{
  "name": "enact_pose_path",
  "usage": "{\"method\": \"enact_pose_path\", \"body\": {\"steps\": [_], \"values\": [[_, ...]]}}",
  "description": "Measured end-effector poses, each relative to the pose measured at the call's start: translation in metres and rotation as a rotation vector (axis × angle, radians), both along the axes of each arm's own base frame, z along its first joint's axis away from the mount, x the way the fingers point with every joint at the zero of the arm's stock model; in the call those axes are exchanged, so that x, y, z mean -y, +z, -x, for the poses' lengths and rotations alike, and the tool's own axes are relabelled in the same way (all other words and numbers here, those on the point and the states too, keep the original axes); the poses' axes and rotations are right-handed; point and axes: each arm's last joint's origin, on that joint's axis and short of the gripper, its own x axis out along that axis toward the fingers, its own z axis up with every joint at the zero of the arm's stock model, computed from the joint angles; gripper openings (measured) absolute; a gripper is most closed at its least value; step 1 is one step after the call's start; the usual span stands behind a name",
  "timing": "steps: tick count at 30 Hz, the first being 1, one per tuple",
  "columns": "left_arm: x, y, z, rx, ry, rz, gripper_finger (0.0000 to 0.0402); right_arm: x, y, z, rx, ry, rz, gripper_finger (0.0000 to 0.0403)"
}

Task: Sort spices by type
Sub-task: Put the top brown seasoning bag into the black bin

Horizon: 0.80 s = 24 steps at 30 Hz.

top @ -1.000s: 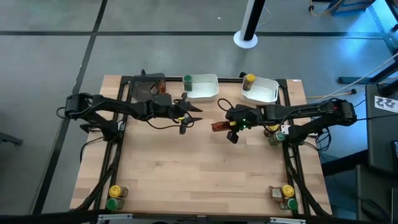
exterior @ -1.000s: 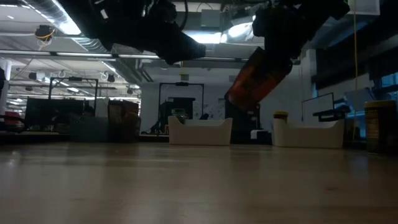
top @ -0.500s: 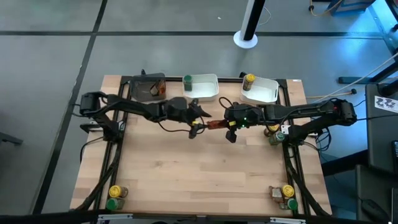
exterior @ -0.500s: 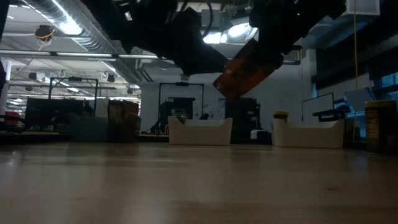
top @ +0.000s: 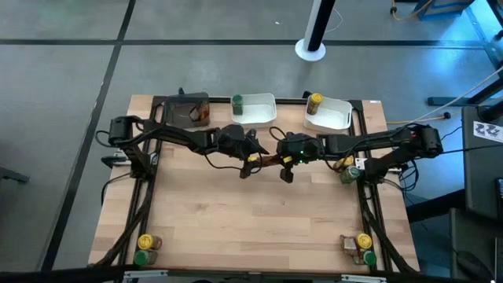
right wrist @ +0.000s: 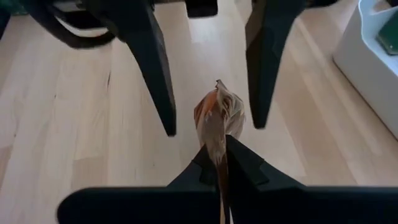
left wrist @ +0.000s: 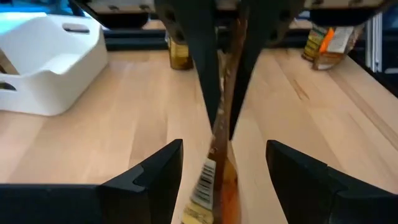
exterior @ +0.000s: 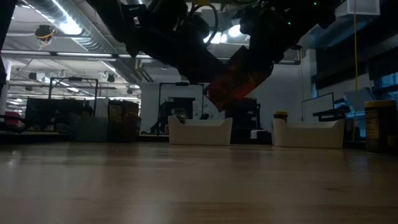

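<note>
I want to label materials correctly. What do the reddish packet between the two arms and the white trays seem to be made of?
Reddish packet: looks like thin flexible plastic film, pinched flat and crinkled in the right pincer, with a printed barcode label. White trays: probably moulded plastic, with smooth matte walls and rounded corners.

We note a reddish-brown spice packet [top: 268, 159], white trays [top: 255, 110], and green- and yellow-lidded jars [top: 315, 101].
</note>
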Motion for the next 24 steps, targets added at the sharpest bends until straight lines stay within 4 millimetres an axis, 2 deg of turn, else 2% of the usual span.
{"method": "enact_pose_path", "body": {"steps": [13,24], "values": [[-0.0023,0.0009,0.0001,0.01,0.001,-0.01,0.0217,-0.0004,0.0068,-0.005,0.087,0.025,0.005,0.0009],[-0.0025,0.001,0.0003,0.011,-0.003,-0.021,0.0208,-0.0004,0.006,-0.0045,0.078,0.025,0.004,0.0009]]}}
